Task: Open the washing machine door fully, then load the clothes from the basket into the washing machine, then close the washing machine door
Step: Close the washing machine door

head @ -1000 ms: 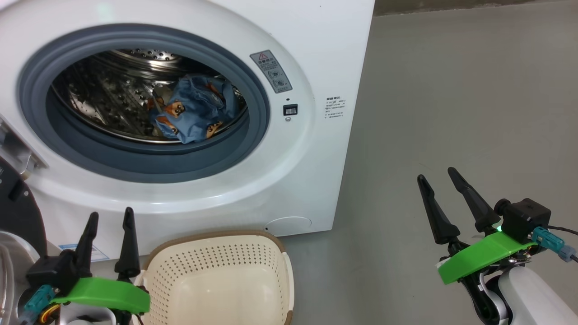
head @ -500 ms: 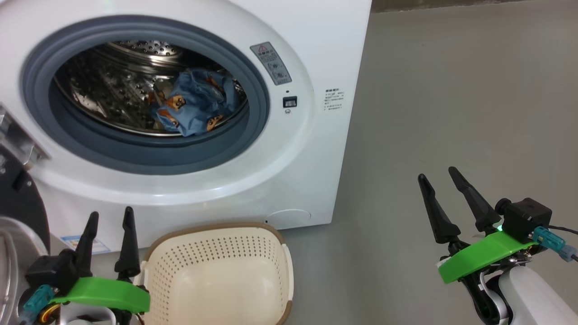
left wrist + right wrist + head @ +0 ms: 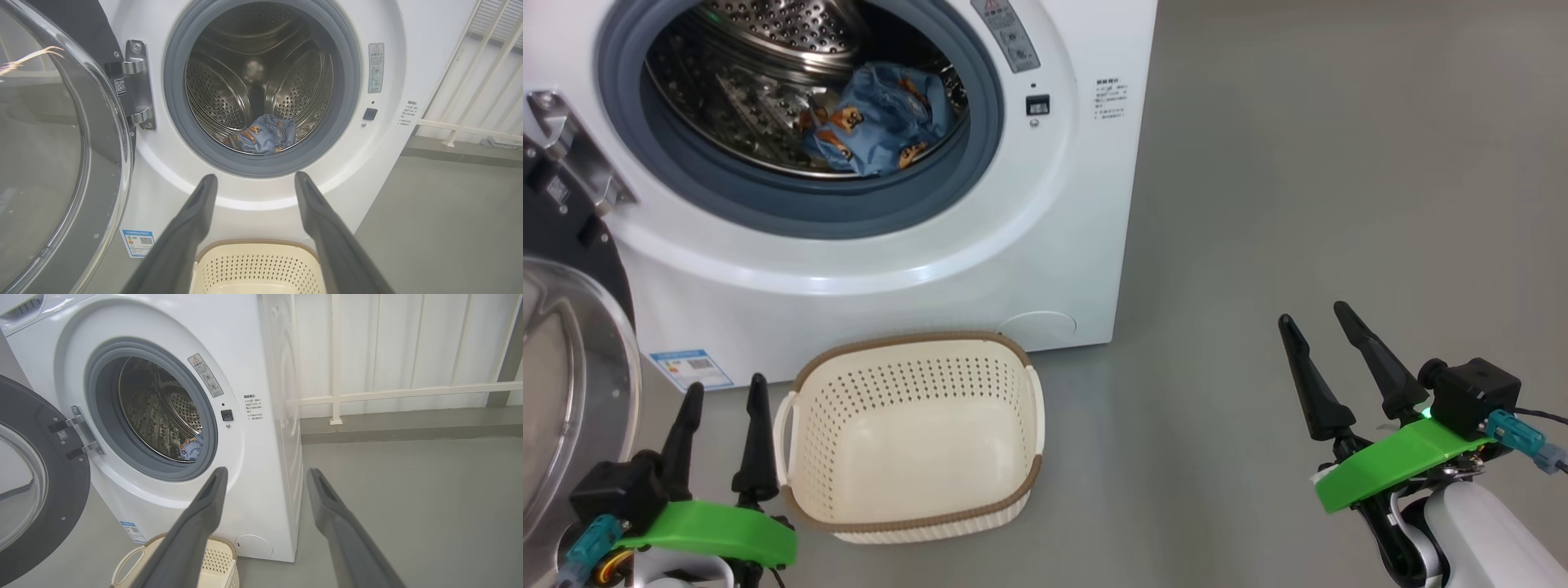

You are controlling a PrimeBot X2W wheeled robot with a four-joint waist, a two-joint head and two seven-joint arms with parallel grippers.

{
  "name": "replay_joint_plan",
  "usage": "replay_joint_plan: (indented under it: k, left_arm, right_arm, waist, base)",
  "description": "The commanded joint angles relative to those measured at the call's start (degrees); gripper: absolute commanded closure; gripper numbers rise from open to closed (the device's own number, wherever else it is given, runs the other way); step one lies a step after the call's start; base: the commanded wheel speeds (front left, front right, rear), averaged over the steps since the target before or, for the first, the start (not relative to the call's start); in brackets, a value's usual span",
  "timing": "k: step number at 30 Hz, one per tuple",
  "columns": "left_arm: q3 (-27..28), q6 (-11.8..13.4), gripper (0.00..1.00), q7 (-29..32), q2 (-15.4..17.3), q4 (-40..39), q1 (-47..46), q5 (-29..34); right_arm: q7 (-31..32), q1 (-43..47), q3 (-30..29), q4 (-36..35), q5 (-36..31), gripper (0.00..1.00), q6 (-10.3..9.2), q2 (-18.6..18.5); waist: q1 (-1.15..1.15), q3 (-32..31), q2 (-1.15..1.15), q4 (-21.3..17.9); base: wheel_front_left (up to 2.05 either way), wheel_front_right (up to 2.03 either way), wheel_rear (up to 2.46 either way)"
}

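Although the left fingers (image 3: 756,441) and right fingers (image 3: 1309,384) stay spread wide, holding nothing, the robot has backed away; the basket (image 3: 907,392) now shows whole.

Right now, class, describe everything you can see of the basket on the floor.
The basket is a small rounded-rectangular tub of cream-white plastic. Its walls are dotted with rows of holes, its rim is trimmed with a brown woven-look band, and it has a white loop handle at either end. It stands upright and empty on the grey floor, just in front of the washing machine. Whether it touches the machine cannot be told.
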Motion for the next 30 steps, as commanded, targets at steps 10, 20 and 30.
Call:
replay_joint_plan:
  k: [10, 20, 30]
  left_arm:
    - [1.5, 0.5, 0.00, -0.4, 2.1, -1.6, -1.6, -0.5]
    - [1.3, 0.7, 0.00, -0.4, 2.2, -1.5, -1.6, -0.6]
    - [1.0, 0.8, 0.00, -0.4, 2.3, -1.3, -1.8, -0.8]
  right_arm:
    - [-0.5, 0.0, 0.5, -1.2, 0.7, 0.00, 0.25, -0.4]
    - [-0.5, 0.1, 0.5, -1.3, 0.8, 0.00, 0.25, -0.4]
    - [-0.5, 0.0, 0.5, -1.2, 0.7, 0.00, 0.25, -0.4]
  waist:
    - [0.01, -0.2, 0.00, 0.0]
    - [0.01, -0.3, 0.00, 0.1]
    - [0.01, -0.3, 0.00, 0.3]
  base:
    - [-0.54, 0.54, 0.00]
    - [0.00, 0.00, 0.00]
    - [0.00, 0.00, 0.00]
